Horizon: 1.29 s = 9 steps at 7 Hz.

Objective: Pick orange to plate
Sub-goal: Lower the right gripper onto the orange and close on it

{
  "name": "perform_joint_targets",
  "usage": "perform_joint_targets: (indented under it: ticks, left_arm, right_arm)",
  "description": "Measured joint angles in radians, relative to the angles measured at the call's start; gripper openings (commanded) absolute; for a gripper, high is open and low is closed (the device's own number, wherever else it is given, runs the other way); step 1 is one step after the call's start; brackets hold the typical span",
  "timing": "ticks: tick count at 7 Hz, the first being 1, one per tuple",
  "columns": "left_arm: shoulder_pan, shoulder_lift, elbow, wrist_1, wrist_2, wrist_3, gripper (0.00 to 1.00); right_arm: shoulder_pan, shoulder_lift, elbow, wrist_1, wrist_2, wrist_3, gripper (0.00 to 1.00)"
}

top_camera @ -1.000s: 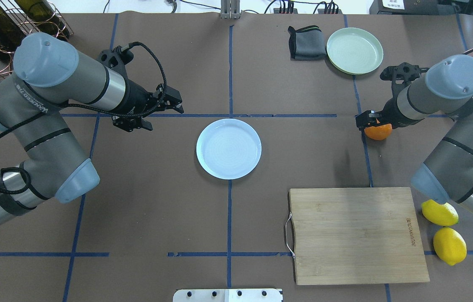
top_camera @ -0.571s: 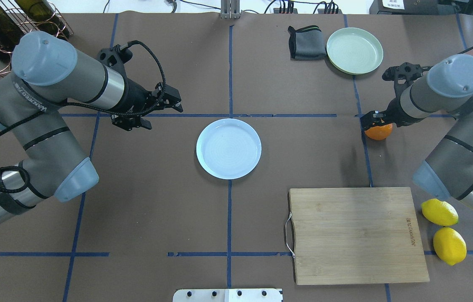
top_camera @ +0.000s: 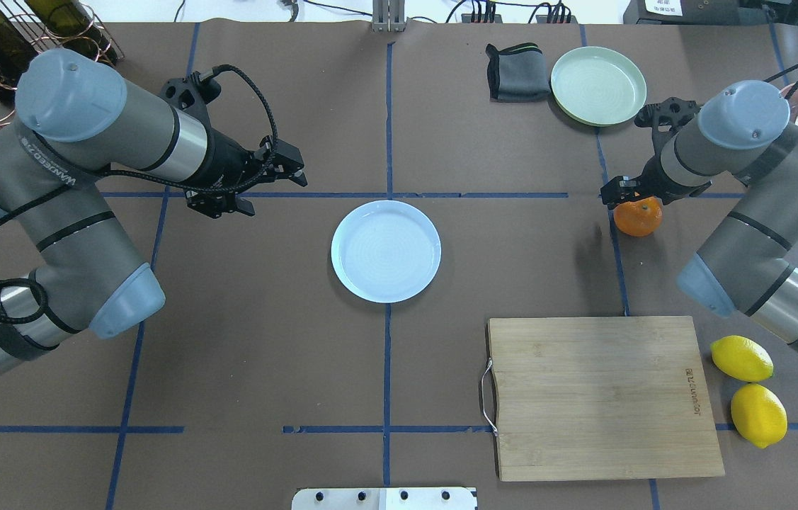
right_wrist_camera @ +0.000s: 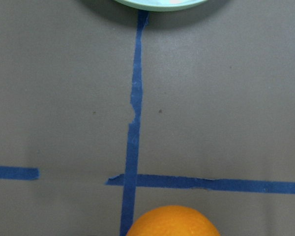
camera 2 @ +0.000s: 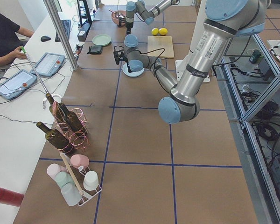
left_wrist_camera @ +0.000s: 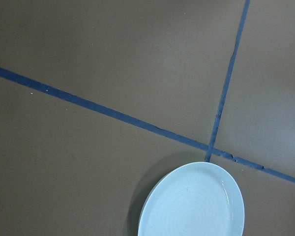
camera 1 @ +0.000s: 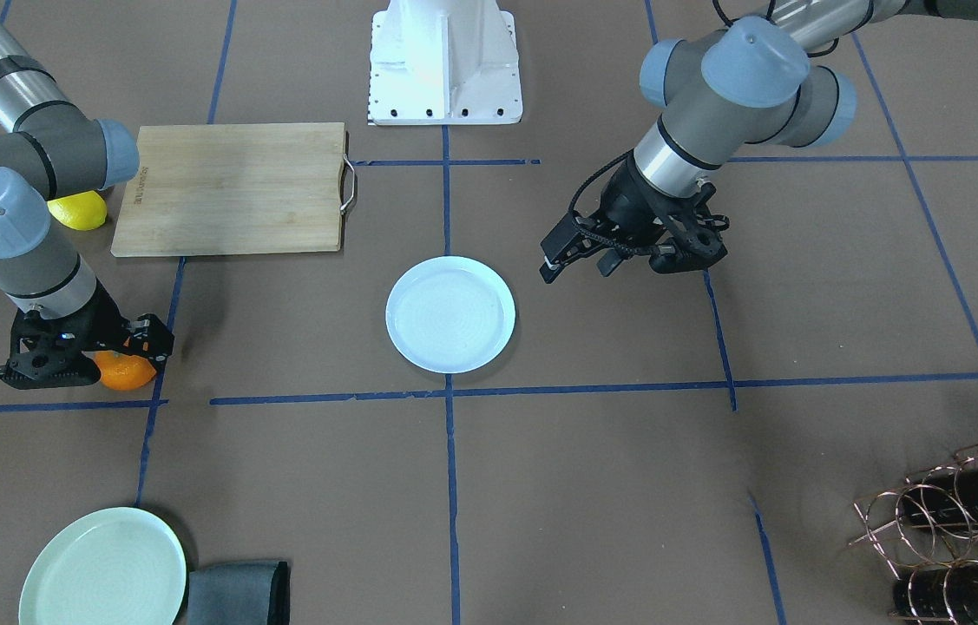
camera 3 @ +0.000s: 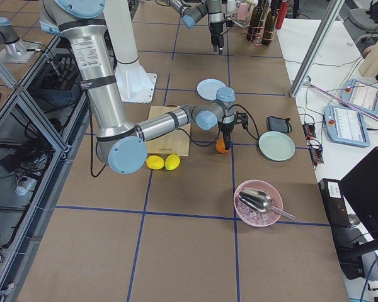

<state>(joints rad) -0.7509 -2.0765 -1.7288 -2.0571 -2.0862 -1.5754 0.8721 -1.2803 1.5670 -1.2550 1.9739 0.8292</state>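
Though the right fingers (top_camera: 617,193) crowd the round, bright orange (top_camera: 639,218), their grip is unclear; the left fingers (camera 1: 556,256) stand parted.

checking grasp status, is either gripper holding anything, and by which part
Left gripper holds nothing. Right gripper sits at the top of the orange; whether it grips cannot be told.

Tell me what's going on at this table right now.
The right gripper is down at the orange, which sits on the table off to the robot's right. Whether the jaws have closed on it cannot be told. The plate lies empty in the middle, well away from the orange. The left gripper hovers open beside the plate, holding nothing.
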Motion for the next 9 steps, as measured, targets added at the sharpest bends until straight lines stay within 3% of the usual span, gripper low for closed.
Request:
perform_joint_targets:
  ticks: [9]
  left_arm:
    - [-0.005,0.010,-0.020,0.000,0.000,0.000,1.00]
  right_arm:
    - [-0.008,-0.001,-0.013,-0.001,0.004,-0.011,1.00]
